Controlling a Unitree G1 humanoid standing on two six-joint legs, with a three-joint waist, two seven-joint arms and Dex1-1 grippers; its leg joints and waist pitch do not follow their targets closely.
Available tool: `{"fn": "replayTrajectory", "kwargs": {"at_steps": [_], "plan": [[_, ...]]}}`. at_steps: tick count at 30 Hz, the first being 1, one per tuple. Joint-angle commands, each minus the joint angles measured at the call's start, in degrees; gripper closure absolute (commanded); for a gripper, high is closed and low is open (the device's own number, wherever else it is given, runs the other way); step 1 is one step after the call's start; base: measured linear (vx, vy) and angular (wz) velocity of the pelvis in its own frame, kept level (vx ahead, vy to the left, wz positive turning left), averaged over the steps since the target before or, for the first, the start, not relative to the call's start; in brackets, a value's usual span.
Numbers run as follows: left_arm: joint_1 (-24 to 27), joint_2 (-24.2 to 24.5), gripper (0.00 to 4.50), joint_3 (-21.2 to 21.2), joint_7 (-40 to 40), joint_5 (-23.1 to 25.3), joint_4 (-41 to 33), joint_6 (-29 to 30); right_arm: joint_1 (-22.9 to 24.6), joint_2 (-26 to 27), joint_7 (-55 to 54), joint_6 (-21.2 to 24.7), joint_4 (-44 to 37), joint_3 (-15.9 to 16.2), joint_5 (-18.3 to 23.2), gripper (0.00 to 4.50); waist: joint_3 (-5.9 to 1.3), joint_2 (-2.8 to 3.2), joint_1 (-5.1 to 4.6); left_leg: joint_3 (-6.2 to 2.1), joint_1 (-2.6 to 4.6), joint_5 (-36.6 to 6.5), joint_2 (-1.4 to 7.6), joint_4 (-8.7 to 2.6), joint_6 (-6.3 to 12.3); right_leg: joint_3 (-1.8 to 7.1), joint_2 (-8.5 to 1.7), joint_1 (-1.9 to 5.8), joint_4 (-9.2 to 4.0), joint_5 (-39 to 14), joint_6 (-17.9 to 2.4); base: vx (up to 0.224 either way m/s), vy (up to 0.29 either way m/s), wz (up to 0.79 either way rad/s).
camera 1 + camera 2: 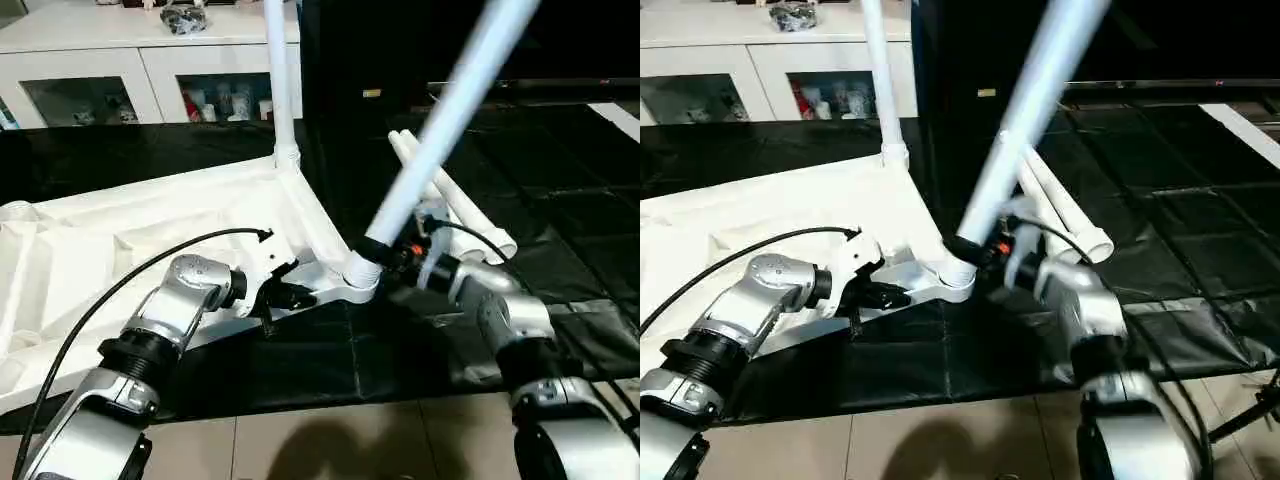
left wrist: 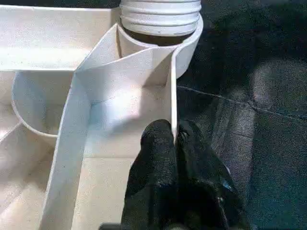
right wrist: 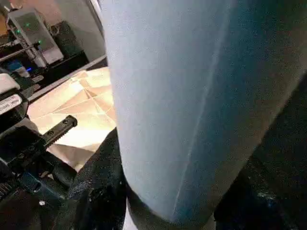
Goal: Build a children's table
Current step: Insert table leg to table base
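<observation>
While no legible writing shows, white tabletop (image 1: 150, 225) lies upside down on black-covered work table (image 1: 560, 200), ribbed underside up. Left pincer (image 2: 176, 136) clenched on thin rim wall beside near corner socket (image 1: 360, 280). One leg (image 1: 280, 80) upright in far corner. Right pincer (image 1: 385, 252) grasps second leg (image 1: 450, 110), base at near socket, long axis leaning up-right. Spare legs (image 1: 470, 215) lie flat beyond.

Black fingers (image 2: 165, 158) pinching tabletop rim (image 2: 173, 91)
</observation>
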Motion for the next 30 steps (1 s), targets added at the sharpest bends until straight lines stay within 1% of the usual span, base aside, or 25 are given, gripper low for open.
{"fn": "replayTrajectory", "kwargs": {"at_steps": [1, 2, 3, 5, 7, 9, 10, 11, 12, 13, 14, 15, 17, 19, 20, 21, 22, 23, 24, 25, 26, 27, 28, 29, 30], "plan": [[-1.3, 0.1, 4.50, 0.0, -0.3, 0.4, 0.9, 0.3, 4.6, 0.0, -1.8, -0.4, 1.8, 2.0, -3.4, 2.59, -3.07, 0.71, -0.13, 0.31, 0.65, -24.0, 0.00, -4.86, -0.06, 0.67, -1.40, 2.47, -4.84, -23.9, -11.7, 0.000, 0.000, 0.00], [-1.4, 0.1, 4.50, 0.1, -0.1, 0.4, 1.1, 0.2, 5.4, 0.1, -2.2, -1.3, 1.3, 2.2, -3.8, 2.59, -3.11, 0.79, -0.16, 0.19, 0.67, -24.3, -0.02, -4.98, -0.18, 0.65, -1.45, 2.58, -4.92, -24.6, -11.2, 0.000, 0.000, 0.00], [-1.4, 0.1, 4.50, 0.1, -0.1, 0.4, 1.1, 0.2, 5.4, 0.1, -2.2, -1.3, 1.3, 2.2, -3.8, 2.59, -3.19, 0.67, -0.17, 0.19, 0.65, -23.9, -0.04, -4.98, -0.11, 0.68, -1.41, 2.64, -4.94, -24.4, -11.1, 0.000, 0.000, 0.00], [-1.8, 0.3, 4.50, 0.3, 0.2, 0.6, 1.7, 0.0, 7.4, -0.3, -3.1, -4.7, -0.5, 4.0, -6.3, 2.59, -3.20, 1.15, -0.12, 0.20, 0.69, -23.4, 0.00, -5.08, 0.09, 0.70, -1.42, 2.57, -4.95, -23.9, -11.3, 0.000, 0.000, 0.00], [-2.1, 0.4, 4.50, 0.4, 0.3, 0.7, 2.2, -0.2, 8.7, -0.6, -4.1, -6.7, -1.6, 5.1, -8.0, 2.59, -3.27, 1.00, -0.16, 0.26, 0.50, -22.6, -0.06, -5.21, 0.36, 0.68, -1.32, 2.80, -5.00, -22.9, -11.1, 0.000, 0.000, 0.00], [-2.4, 0.5, 4.50, 0.4, 0.4, 1.0, 2.7, -0.7, 9.6, -1.7, -4.3, -9.8, -2.0, 7.8, -11.2, 2.59, -3.19, 1.06, -0.25, 0.22, 0.42, -22.7, -0.06, -5.30, 0.31, 0.61, -1.34, 2.76, -5.06, -23.9, -10.7, 0.000, 0.000, 0.00], [-2.4, 0.6, 4.50, 0.3, 0.4, 1.2, 2.9, -0.9, 9.6, -2.1, -4.2, -10.6, -2.2, 8.8, -12.3, 2.59, -3.07, 1.00, -0.40, 0.21, 0.59, -24.0, -0.16, -5.27, 0.29, 0.55, -1.41, 2.58, -5.53, -27.5, -9.6, 0.000, 0.000, 0.00], [-2.5, 0.7, 4.50, 0.2, 0.4, 1.3, 3.1, -1.2, 9.5, -2.6, -3.8, -11.1, -2.5, 10.0, -13.5, 2.59, -3.06, 1.12, -0.37, 0.16, 0.67, -24.3, -0.16, -5.27, 0.32, 0.56, -1.47, 2.50, -5.60, -28.3, -9.4, 0.000, 0.000, 0.00], [-2.5, 0.7, 4.50, 0.2, 0.4, 1.4, 3.2, -1.3, 9.4, -2.8, -3.6, -11.2, -2.6, 10.4, -13.9, 2.59, -3.06, 0.99, -0.44, 0.15, 0.65, -24.5, -0.13, -5.26, 0.34, 0.58, -1.46, 2.45, -5.68, -28.7, -9.1, 0.000, 0.000, 0.00], [-2.6, 0.8, 4.50, 0.2, 0.4, 1.5, 3.4, -1.5, 9.2, -3.1, -3.3, -11.3, -2.8, 11.3, -14.5, 2.59, -3.00, 1.10, -0.54, 0.04, 0.68, -25.0, -0.12, -5.39, 0.50, 0.54, -1.37, 2.43, -5.75, -29.5, -8.6, 0.000, 0.000, 0.00], [-2.6, 0.8, 4.50, 0.1, 0.4, 1.7, 3.5, -1.7, 8.5, -3.5, -2.6, -11.6, -2.7, 12.6, -15.4, 2.59, -3.06, 0.25, -0.66, 0.14, 0.55, -24.8, -0.09, -5.36, 0.71, 0.55, -1.32, 2.46, -5.83, -29.5, -8.4, 0.000, 0.000, 0.00], [-2.6, 0.9, 4.50, 0.0, 0.3, 1.7, 3.5, -1.7, 8.2, -3.6, -2.3, -11.7, -2.6, 12.9, -15.6, 2.59, -3.14, 0.60, -0.52, 0.01, 0.56, -24.3, -0.11, -5.40, 0.76, 0.55, -1.41, 2.57, -5.59, -29.2, -8.5, 0.000, 0.000, 0.00], [-2.5, 1.0, 4.50, -0.1, 0.1, 1.8, 3.4, -1.9, 6.7, -3.8, -0.4, -12.0, -1.6, 14.4, -16.4, 2.59, -3.20, -0.05, -0.58, 0.14, 0.33, -23.1, -0.01, -5.45, 1.31, 0.63, -1.39, 2.61, -5.61, -28.2, -8.7, 0.000, 0.000, 0.00], [-2.4, 1.2, 4.50, -0.1, -0.4, 1.7, 3.1, -2.3, 5.0, -3.8, 1.4, -12.3, -0.4, 15.3, -16.8, 2.59, -3.09, 0.17, -0.58, 0.12, 0.27, -23.1, 0.05, -5.47, 1.44, 0.62, -1.49, 2.49, -5.55, -28.7, -8.9, 0.000, 0.000, 0.00], [-2.2, 1.4, 4.50, -0.3, -1.2, 1.6, 2.8, -2.7, 4.0, -3.7, 2.6, -12.0, 0.2, 15.5, -16.4, 2.59, -3.13, -0.40, -0.69, 0.19, 0.21, -23.1, 0.08, -5.45, 1.53, 0.65, -1.49, 2.46, -5.72, -28.9, -8.7, 0.000, 0.000, 0.00], [-2.0, 1.5, 4.50, -0.4, -1.6, 1.5, 2.5, -2.9, 3.5, -3.6, 3.2, -11.9, 0.5, 15.6, -16.2, 2.59, -3.14, -0.18, -0.63, 0.11, 0.24, -23.1, 0.03, -5.47, 1.54, 0.63, -1.53, 2.48, -5.58, -29.3, -8.7, 0.000, 0.000, 0.00], [-1.4, 2.2, 4.50, -0.9, -3.7, 1.2, 1.2, -3.8, 1.5, -3.5, 6.3, -11.7, 1.9, 16.0, -15.6, 2.59, -3.23, -0.47, -0.58, 0.07, 0.27, -22.9, 0.13, -5.44, 1.69, 0.68, -1.71, 2.44, -5.60, -30.1, -8.6, 0.000, 0.000, 0.00], [-1.4, 2.3, 4.50, -1.0, -3.9, 1.2, 1.1, -3.8, 1.3, -3.5, 6.6, -11.7, 2.0, 16.1, -15.6, 2.59, -3.28, -0.43, -0.58, 0.11, 0.30, -22.6, 0.21, -5.45, 1.67, 0.73, -1.71, 2.42, -5.60, -29.4, -8.7, 0.000, 0.000, 0.00], [-1.3, 2.3, 4.50, -1.1, -4.0, 1.2, 1.1, -3.9, 1.2, -3.5, 6.8, -11.7, 2.1, 16.2, -15.5, 2.59, -3.25, -0.43, -0.54, 0.20, 0.20, -21.8, 0.26, -5.49, 1.63, 0.83, -1.61, 2.44, -5.50, -27.3, -9.2, 0.000, 0.000, 0.00], [-1.0, 2.7, 4.50, -1.7, -5.2, 1.3, 0.3, -4.4, 0.6, -3.6, 9.4, -11.7, 2.3, 16.8, -15.1, 2.59, -3.22, -0.43, -0.50, 0.22, 0.23, -21.7, 0.31, -5.53, 1.59, 0.84, -1.57, 2.42, -5.43, -26.5, -9.5, 0.000, 0.000, 0.00], [-0.9, 2.9, 4.50, -2.0, -5.8, 1.4, -0.1, -4.5, 0.5, -3.7, 10.6, -11.7, 2.3, 17.1, -14.9, 2.59, -3.37, -1.97, -0.37, 0.18, 0.00, -20.5, 0.34, -5.46, 2.19, 0.80, -1.62, 2.73, -4.85, -26.0, -9.6, 0.000, 0.000, 0.00], [-0.7, 3.1, 4.50, -2.4, -6.4, 1.5, -0.6, -4.8, 0.4, -3.9, 12.2, -11.6, 2.2, 17.6, -14.7, 2.59, -3.27, -1.89, -0.21, 0.33, 0.12, -20.3, 0.48, -5.54, 2.35, 0.94, -1.70, 2.57, -5.08, -26.2, -9.6, 0.000, 0.000, 0.00], [-0.6, 3.7, 4.50, -3.2, -7.9, 2.0, -1.3, -5.7, 0.1, -4.3, 15.9, -11.7, 2.6, 18.8, -14.8, 2.59, -3.39, -1.94, -0.18, 0.31, 0.00, -18.9, 0.71, -5.54, 2.29, 1.00, -1.80, 2.68, -4.74, -24.1, -10.4, 0.000, 0.000, 0.00], [-0.8, 3.7, 4.50, -3.3, -8.2, 2.0, -1.1, -5.9, 0.0, -4.4, 16.7, -11.7, 2.7, 19.1, -14.8, 2.59, -3.36, -1.68, -0.11, 0.32, 0.09, -18.7, 0.82, -5.66, 2.13, 1.02, -1.73, 2.58, -4.73, -23.0, -10.6, 0.000, 0.000, 0.00], [-1.0, 3.8, 4.50, -3.5, -8.6, 2.1, -0.9, -6.2, -0.1, -4.5, 17.9, -11.8, 3.0, 19.5, -14.9, 2.59, -3.38, -1.89, -0.13, 0.52, 0.36, -18.9, 0.86, -5.59, 1.92, 1.04, -1.50, 2.42, -4.60, -20.5, -11.5, 0.000, 0.000, 0.00]]}}
